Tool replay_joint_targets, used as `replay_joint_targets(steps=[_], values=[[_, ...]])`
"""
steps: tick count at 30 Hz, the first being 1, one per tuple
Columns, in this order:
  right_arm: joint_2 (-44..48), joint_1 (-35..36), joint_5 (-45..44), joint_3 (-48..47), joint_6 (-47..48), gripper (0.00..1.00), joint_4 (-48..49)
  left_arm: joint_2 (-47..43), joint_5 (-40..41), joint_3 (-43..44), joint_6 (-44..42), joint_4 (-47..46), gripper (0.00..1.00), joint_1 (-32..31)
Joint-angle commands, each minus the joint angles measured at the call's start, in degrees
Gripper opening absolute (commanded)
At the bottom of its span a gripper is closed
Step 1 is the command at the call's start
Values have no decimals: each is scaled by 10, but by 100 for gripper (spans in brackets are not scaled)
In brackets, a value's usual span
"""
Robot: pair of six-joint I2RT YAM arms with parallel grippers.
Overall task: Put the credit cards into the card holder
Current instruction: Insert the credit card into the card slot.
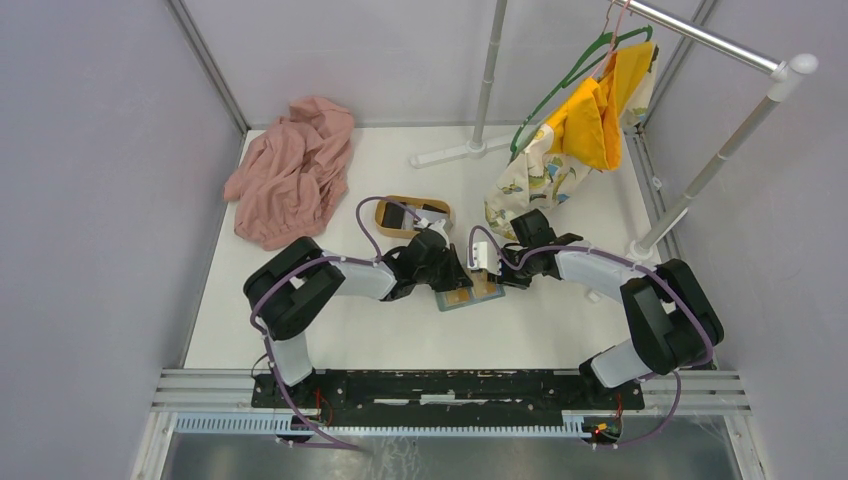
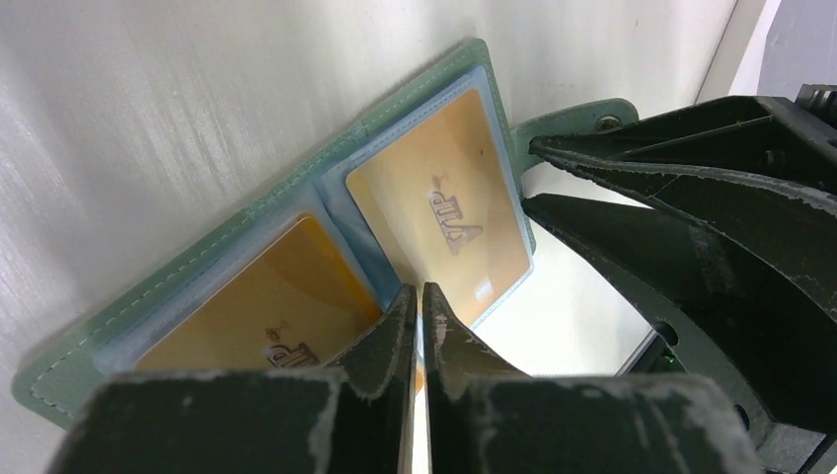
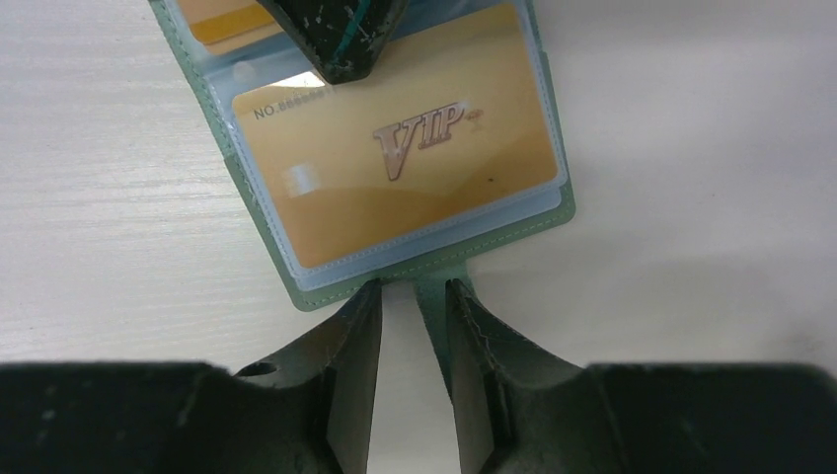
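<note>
The card holder (image 1: 466,296) lies open on the white table, grey-green outside, with gold VIP cards in its clear pockets (image 2: 439,212) (image 3: 395,168). My left gripper (image 2: 416,292) is above the holder's fold, jaws nearly together with nothing between them. Its tip shows at the top of the right wrist view (image 3: 336,44), touching the pocket's mouth. My right gripper (image 3: 412,288) is open at the holder's right edge, with the closing tab (image 3: 436,296) between its fingers. A black card (image 1: 394,215) and a pale card (image 1: 432,210) lie in the tray.
The oval light-wood tray (image 1: 408,202) stands just behind the grippers. A pink cloth (image 1: 292,170) lies at the back left. A rack with a yellow garment (image 1: 590,115) and a patterned bag (image 1: 530,180) stands at the back right.
</note>
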State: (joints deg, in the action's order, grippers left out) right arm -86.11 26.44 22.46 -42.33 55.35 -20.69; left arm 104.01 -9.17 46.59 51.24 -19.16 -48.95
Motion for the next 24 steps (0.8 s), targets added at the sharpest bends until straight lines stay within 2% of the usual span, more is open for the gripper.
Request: replay_joint_targets(steps=[1, 10, 14, 17, 21, 22, 24], values=[[4, -2, 19, -7, -4, 38, -25, -18, -8, 9, -23, -48, 11, -2], [85, -26, 55, 10, -3, 44, -12, -170, 39, -74, -83, -58, 15, -3], [126, -27, 95, 23, 1, 46, 4, -266, 88, -111, -131, -38, 23, -3], [168, -26, 121, 39, -11, 54, 33, -335, 146, -150, -153, -27, 39, -3], [188, -29, 183, 41, -97, 83, 68, -397, 225, -186, -155, -4, 80, -1], [177, -31, 208, 35, -123, 84, 69, -403, 234, -190, -154, 5, 86, -1], [147, -37, 266, 20, -171, 84, 61, -405, 231, -197, -156, 11, 88, 0]])
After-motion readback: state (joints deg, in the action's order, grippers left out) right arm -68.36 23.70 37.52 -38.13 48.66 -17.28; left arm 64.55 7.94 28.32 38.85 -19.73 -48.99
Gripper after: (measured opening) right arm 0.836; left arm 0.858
